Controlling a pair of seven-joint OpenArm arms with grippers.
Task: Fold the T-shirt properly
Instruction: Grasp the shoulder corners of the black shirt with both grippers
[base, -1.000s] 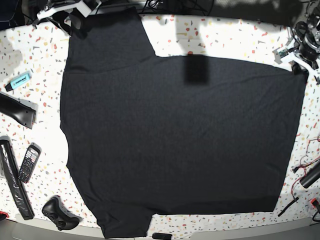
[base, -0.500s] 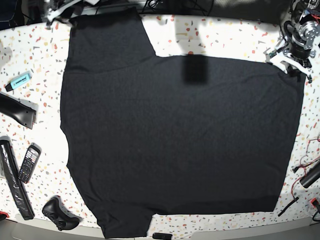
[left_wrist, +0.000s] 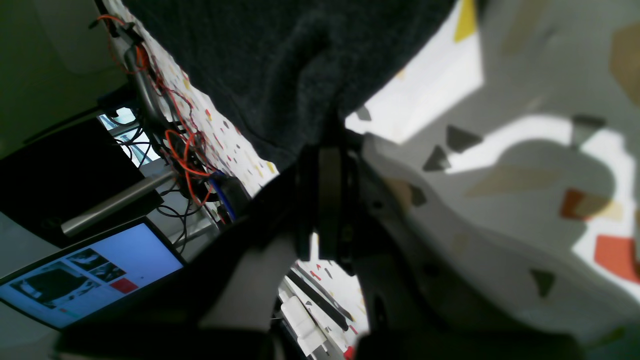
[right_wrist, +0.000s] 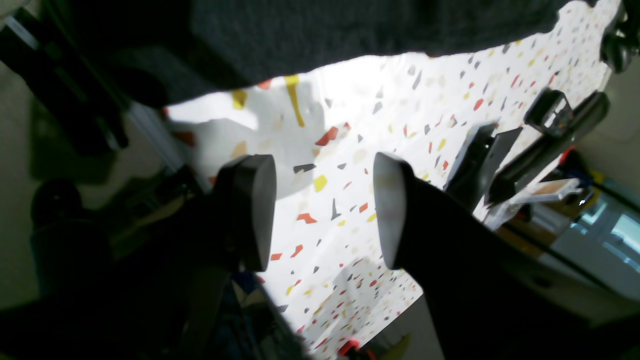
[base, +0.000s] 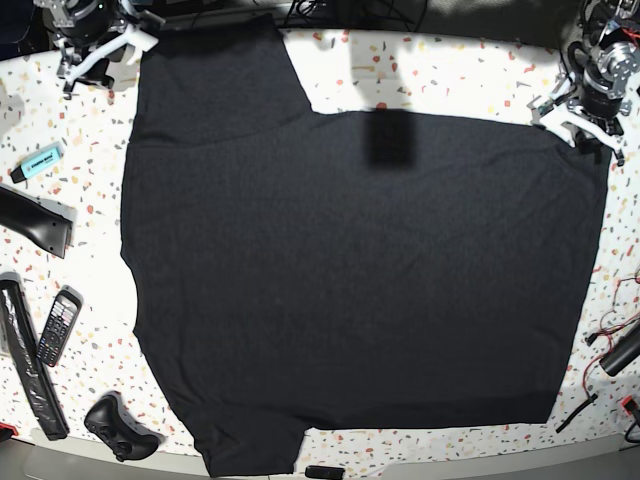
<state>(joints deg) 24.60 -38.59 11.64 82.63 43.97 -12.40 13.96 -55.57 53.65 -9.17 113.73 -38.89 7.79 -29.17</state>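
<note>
Black T-shirt (base: 350, 270), one; two grippers, left (base: 582, 125), right (base: 92, 55).

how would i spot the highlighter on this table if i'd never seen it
Start from the large black T-shirt spread across the speckled white table. Look past its left edge, near the upper sleeve: the small turquoise highlighter pen lies there. It is the only turquoise item; its neighbours are black.

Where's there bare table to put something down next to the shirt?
Barest stretch: the table's far edge, between the T-shirt's upper sleeve and the left gripper. Also the left strip between highlighter and phone. Crowded: lower left by the game controller, and the right edge with cables.
</note>
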